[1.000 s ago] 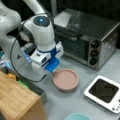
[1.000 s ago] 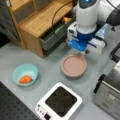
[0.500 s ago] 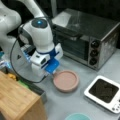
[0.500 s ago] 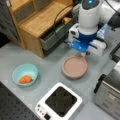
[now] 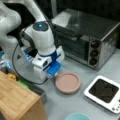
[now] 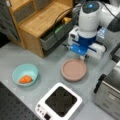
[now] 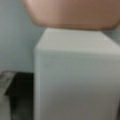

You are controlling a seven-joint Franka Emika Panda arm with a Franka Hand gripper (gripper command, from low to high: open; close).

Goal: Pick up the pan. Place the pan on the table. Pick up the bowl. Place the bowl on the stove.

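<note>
pink pan [image 6: 74,69] is lying on the grey worktop [image 6: 47,66], the end effector [image 6: 83,57] pinching its handle [image 7: 75,75]. steel toaster oven [image 5: 87,37] is standing behind; stove [image 6: 59,103] and teal bowl [image 6: 25,74] are sitting nearby.

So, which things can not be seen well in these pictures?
- Gripper: its fingertips are hidden under the arm's own body in both front views.
- Gripper finger: blurred white block in the wrist view, too close to the camera.
- Bowl: cut off by a front view's bottom edge.
- Stove buttons: too small.
</note>
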